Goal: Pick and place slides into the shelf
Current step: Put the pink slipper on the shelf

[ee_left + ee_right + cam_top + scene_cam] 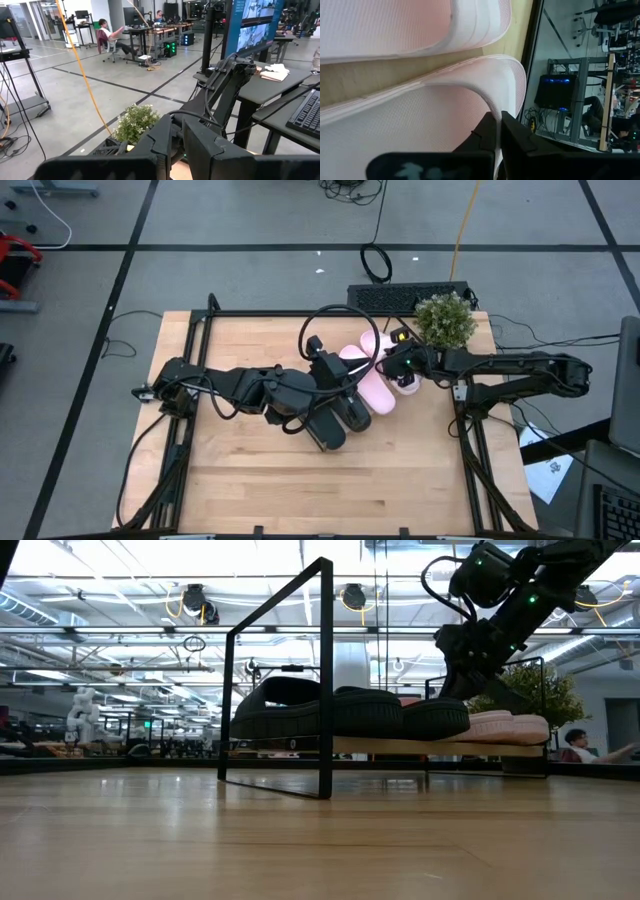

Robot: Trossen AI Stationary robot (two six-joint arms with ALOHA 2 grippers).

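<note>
the 4 slides lay side by side on the shelf (480, 747). the right gripper (499, 119) was closed, pinching the strap edge of a pink slide (420, 125). the left gripper (177, 131), nearly closed, seemed empty. the slide looked light, soft foam; the strap is a good hold

A small bushy green plant (445, 319) sits at the desk's (250, 470) upper right in the high view, with a black keyboard (405, 296) just left of it. A yellow cable (462, 225) runs up the grey floor above. In the left wrist view, a seated person (107, 35) shows upper left.
</note>
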